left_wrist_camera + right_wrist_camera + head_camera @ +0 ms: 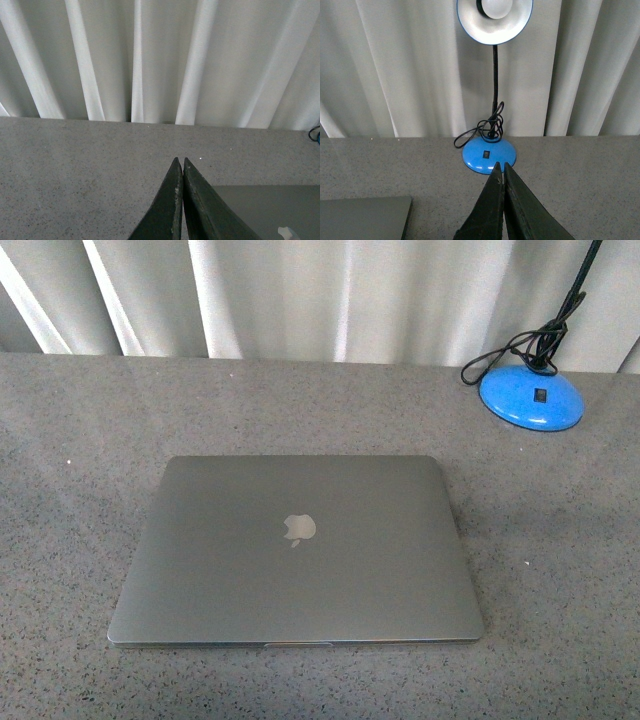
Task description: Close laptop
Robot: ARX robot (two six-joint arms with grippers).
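The laptop (297, 550) lies closed, pale apple logo (299, 528) up; left tool (181, 165) and right tool (502, 169) clenched, empty.

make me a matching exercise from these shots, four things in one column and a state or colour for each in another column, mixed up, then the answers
Column one:
1. slim grey metal laptop
2. round lamp base
3. left gripper
4. pleated curtain

Column two:
A. bright blue, with a black cord coiled on it
B. white, hanging behind the table
C. lid down flat, pale logo facing up
D. dark fingers pressed together, holding nothing

Pairs: 1-C, 2-A, 3-D, 4-B
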